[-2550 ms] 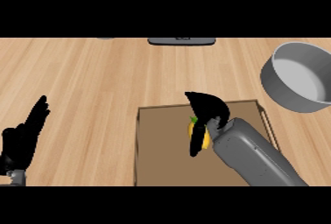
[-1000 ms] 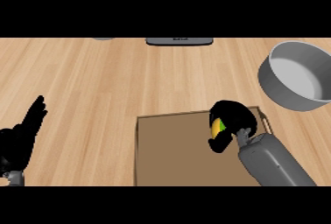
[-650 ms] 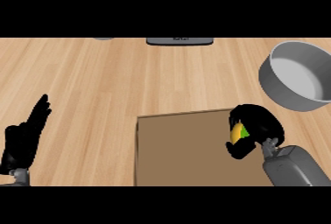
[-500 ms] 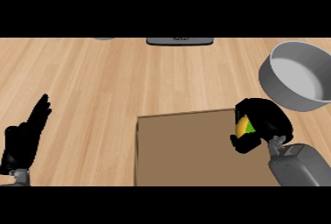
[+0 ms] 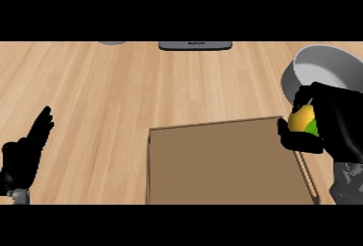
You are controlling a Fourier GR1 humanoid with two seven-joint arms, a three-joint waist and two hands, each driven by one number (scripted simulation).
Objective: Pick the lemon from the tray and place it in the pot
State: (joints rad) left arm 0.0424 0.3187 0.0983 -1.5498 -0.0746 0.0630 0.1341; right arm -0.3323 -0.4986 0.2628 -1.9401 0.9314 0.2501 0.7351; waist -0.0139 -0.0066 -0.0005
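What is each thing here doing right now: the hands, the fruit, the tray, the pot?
Yellow-green lemon: held in the black right hand, off the tray, beside the pot.
Right hand: curled round the lemon.
Black left hand: open, resting at the view's left.
Flat brown tray: nothing on it.
Round grey metal pot: upright, nothing visible inside.

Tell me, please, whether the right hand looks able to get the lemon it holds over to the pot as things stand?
Probably yes. The right hand, curled round the lemon, already overlaps the pot's near rim, and nothing visible lies between them.
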